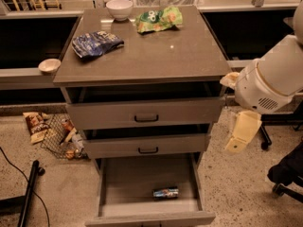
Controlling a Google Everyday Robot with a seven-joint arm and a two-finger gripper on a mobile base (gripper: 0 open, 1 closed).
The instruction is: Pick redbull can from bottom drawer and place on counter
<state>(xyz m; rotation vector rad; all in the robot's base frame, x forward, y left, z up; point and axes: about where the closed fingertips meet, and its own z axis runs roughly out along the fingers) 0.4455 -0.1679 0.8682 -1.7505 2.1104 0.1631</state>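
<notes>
The redbull can [165, 192] lies on its side on the floor of the open bottom drawer [128, 188], near the drawer's front right. The counter [156, 51] tops the drawer unit. My gripper [240, 137] hangs cream-coloured below the white arm [270, 79] at the right, beside the unit at the height of the middle drawer. It is above and to the right of the can, well apart from it, and holds nothing that I can see.
On the counter lie a dark blue snack bag [97, 41], a green snack bag [158, 19] and a white bowl [119, 8]. A small bowl [49, 65] sits on the left ledge. A wire basket [64, 136] and a black pole [28, 193] are on the floor at the left, and a chair base [284, 176] at the right.
</notes>
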